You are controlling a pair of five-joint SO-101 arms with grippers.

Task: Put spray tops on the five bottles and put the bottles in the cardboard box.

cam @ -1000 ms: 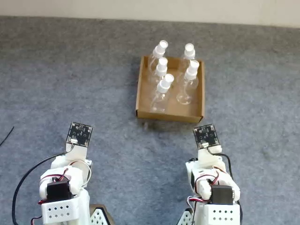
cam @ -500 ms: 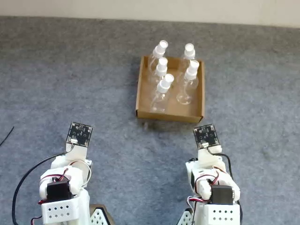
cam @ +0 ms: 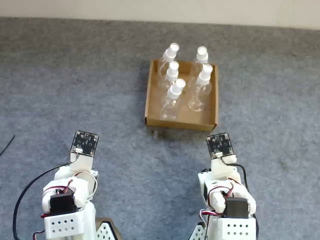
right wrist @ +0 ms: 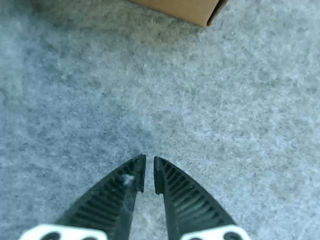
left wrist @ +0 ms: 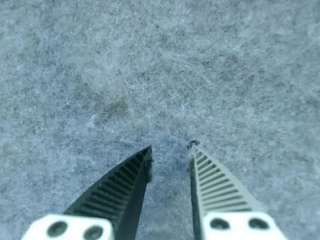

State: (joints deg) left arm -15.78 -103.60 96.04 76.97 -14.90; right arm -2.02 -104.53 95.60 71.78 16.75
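The cardboard box (cam: 150, 102) sits at the middle back of the grey carpet. Several clear bottles stand upright inside it, each with a white spray top, for example at the near left (cam: 175, 91), the far left (cam: 172, 52) and the far right (cam: 201, 55). Both arms are pulled back at the near edge, well short of the box. My left gripper (left wrist: 171, 148) hangs over bare carpet, slightly open and holding nothing. My right gripper (right wrist: 149, 166) is shut and holds nothing, with a corner of the box (right wrist: 192, 10) just ahead of it.
Grey carpet (cam: 75, 85) covers the whole table. The left arm (cam: 75, 190) and right arm (cam: 225, 190) stand at the near edge. A black cable (cam: 6, 145) pokes in at the left edge.
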